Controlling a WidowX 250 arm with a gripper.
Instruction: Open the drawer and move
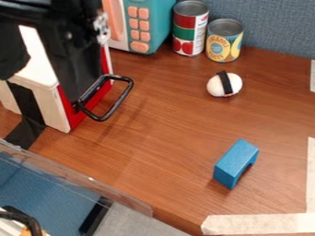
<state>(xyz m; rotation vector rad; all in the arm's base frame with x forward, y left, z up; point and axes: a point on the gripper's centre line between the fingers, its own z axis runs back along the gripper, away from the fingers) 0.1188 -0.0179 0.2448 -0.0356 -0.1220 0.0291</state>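
Drawer (75,115) with a red front, at the left of the table (166,124), seems closed, so opening it is likely the step in hand. The black tool (69,64) hangs at the front, by the handle (120,101); I cannot tell whether it is wide or narrow. Next, it should catch the handle and draw it rightward, away from the cabinet (43,103). 1 blue block (234,161) stands well apart, near the front edge.

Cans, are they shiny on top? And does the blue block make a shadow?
Camera view: the red can and yellow can have softly shiny lids; the blue block has dark shade under its arch, faint shadow at its foot.
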